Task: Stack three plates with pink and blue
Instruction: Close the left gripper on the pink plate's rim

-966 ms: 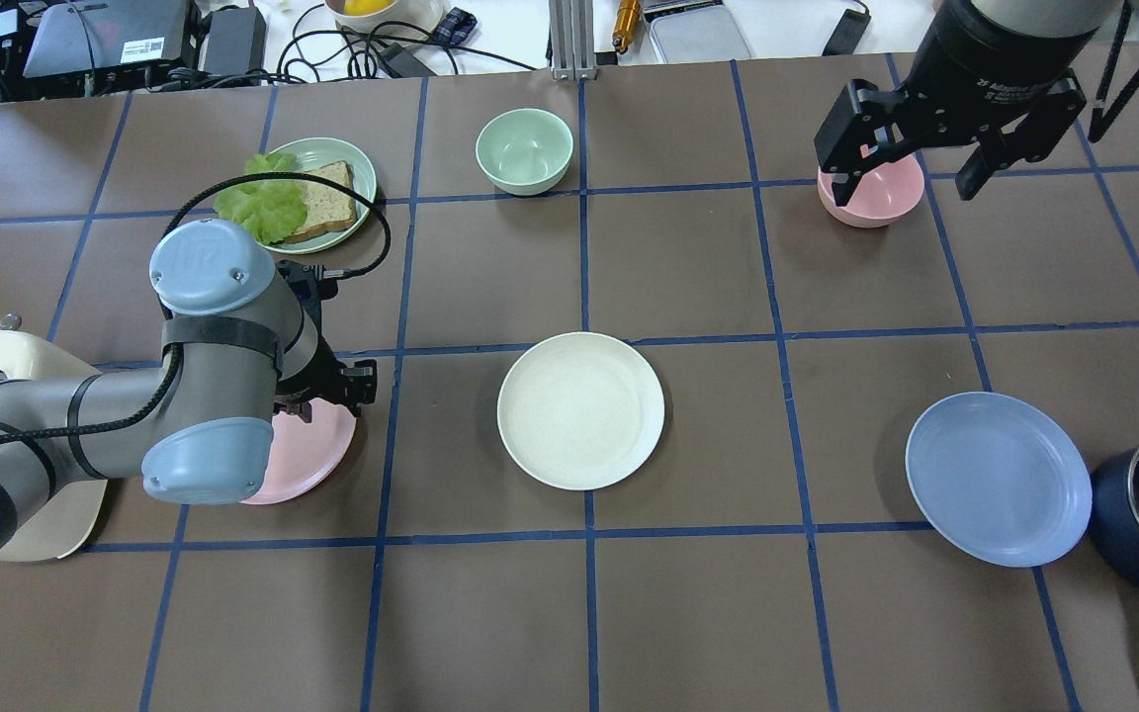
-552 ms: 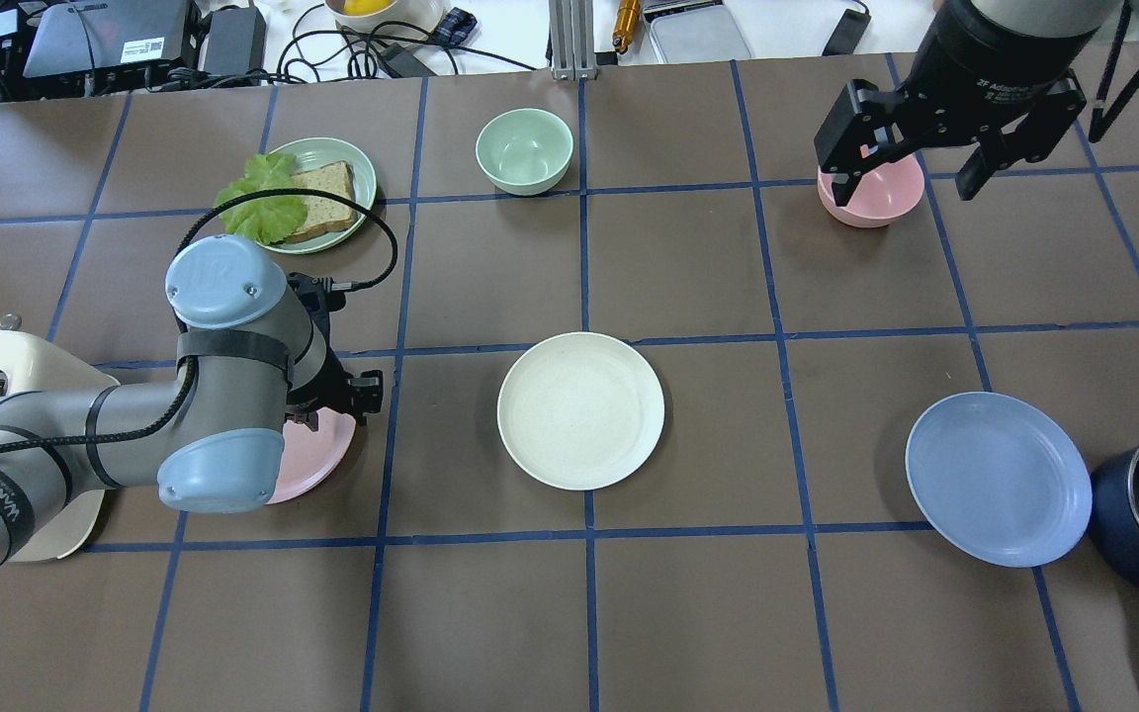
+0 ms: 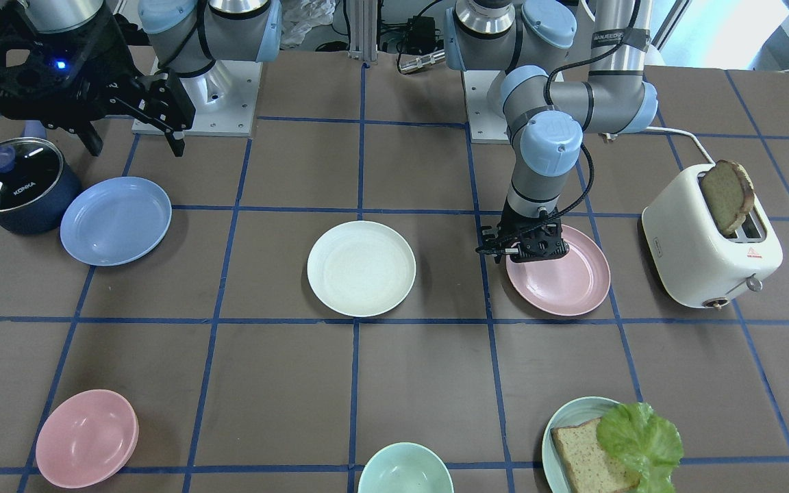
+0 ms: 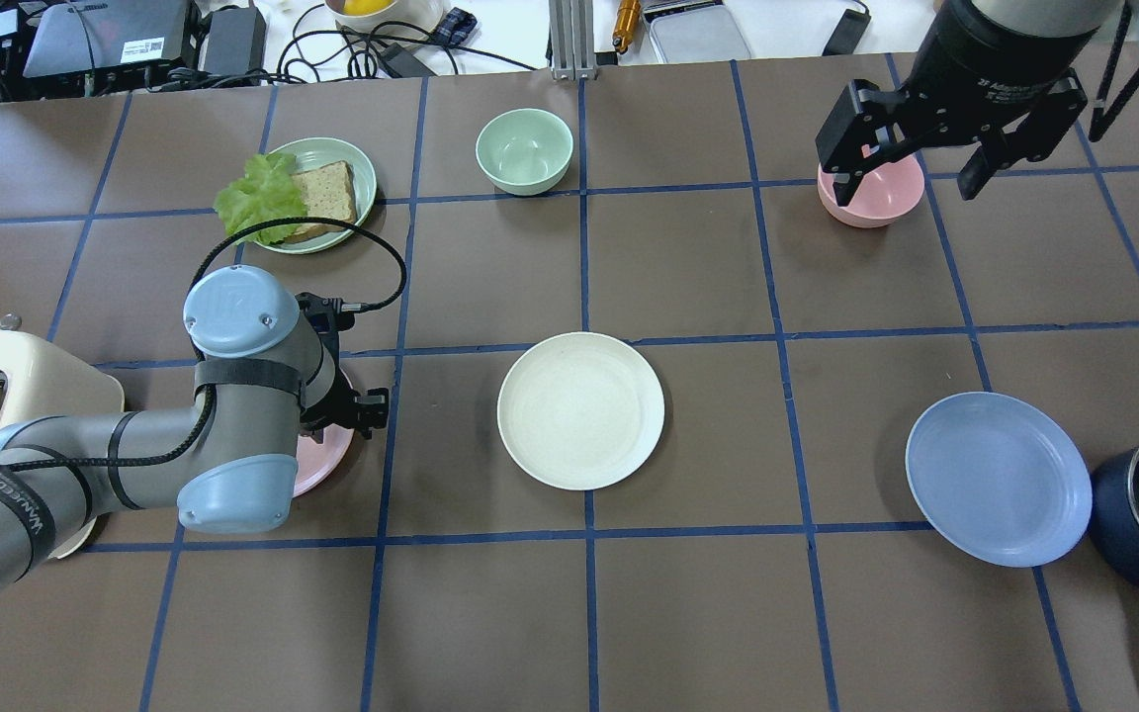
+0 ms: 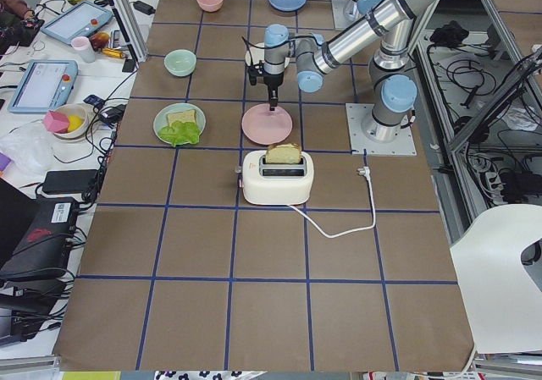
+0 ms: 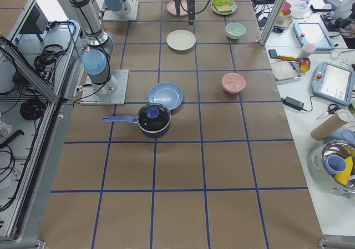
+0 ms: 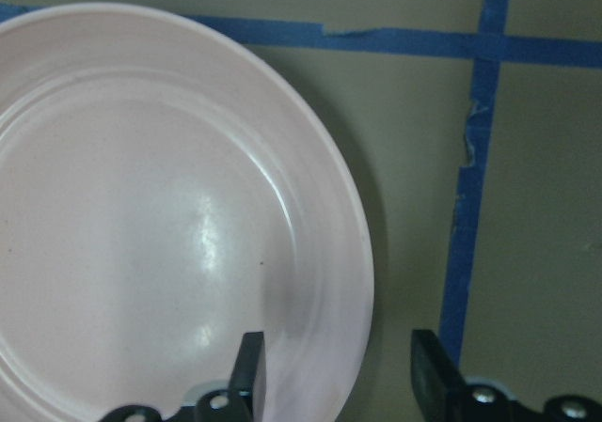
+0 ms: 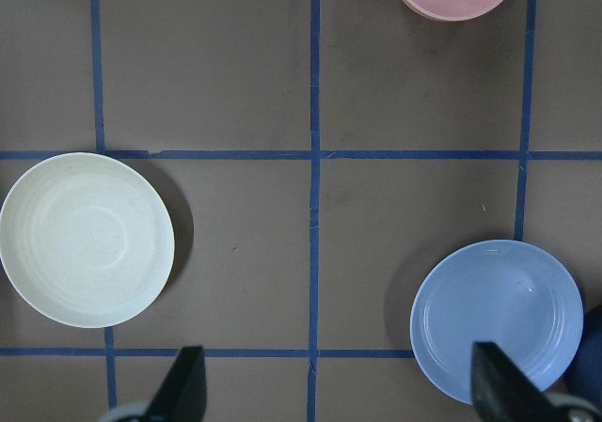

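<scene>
In the front-facing view, the pale pink round plastic plate point(image 3: 562, 277) lies right of centre on the brown gridded counter point(image 3: 285, 383). The left hand point(image 3: 530, 250) is down at its left edge, the side facing the cream-white round plastic plate point(image 3: 361, 268) at centre. The light blue round plastic plate point(image 3: 116, 220) lies far left, below the right hand point(image 3: 136, 145), which hangs high and spread wide.

In the overhead view, the left arm hides most of the pink plate (a sliver shows).

In the left wrist view, the left hand is spread across the rim, with one finger point(image 7: 250, 370) over the plate's inside and the other over the counter. Contact cannot be told.
</scene>
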`<action>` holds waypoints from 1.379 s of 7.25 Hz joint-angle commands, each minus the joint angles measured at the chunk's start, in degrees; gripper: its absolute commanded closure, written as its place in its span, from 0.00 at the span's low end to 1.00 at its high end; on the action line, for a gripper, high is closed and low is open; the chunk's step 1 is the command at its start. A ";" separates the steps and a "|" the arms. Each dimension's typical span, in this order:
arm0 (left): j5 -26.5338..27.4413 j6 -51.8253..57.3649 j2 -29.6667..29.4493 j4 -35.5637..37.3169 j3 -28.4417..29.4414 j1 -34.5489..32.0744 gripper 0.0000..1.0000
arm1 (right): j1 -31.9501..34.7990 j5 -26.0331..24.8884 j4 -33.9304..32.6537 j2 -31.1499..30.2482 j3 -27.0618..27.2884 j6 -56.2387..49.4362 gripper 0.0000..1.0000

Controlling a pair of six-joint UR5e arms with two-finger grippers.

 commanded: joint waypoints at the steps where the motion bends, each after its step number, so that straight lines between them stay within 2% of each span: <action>1: 0.16 1.20 -0.89 0.21 0.25 -0.69 0.44 | -0.46 -0.14 1.27 0.19 0.09 -0.36 0.00; 4: 0.33 3.14 -1.95 0.48 0.34 -0.78 0.57 | -0.90 -0.23 2.50 0.37 0.18 -2.27 0.00; 5: 0.33 3.14 -2.30 0.48 0.34 -0.78 0.72 | -1.69 -0.23 2.86 0.37 0.09 -2.47 0.00; 6: 0.33 3.14 -2.47 0.48 0.43 -0.87 0.91 | -2.30 -0.14 3.56 0.28 0.09 -2.47 0.00; 7: 0.33 3.14 -2.48 0.48 0.60 -0.87 1.00 | -2.40 -0.14 3.56 0.28 0.09 -2.47 0.00; 8: 0.42 3.23 -2.48 0.48 0.69 -1.22 1.00 | -2.40 -0.05 3.57 0.28 0.09 -2.47 0.00; 10: 7.15 3.23 -2.48 0.83 0.87 -4.71 1.00 | -2.40 -0.32 3.57 0.28 0.09 -2.47 0.00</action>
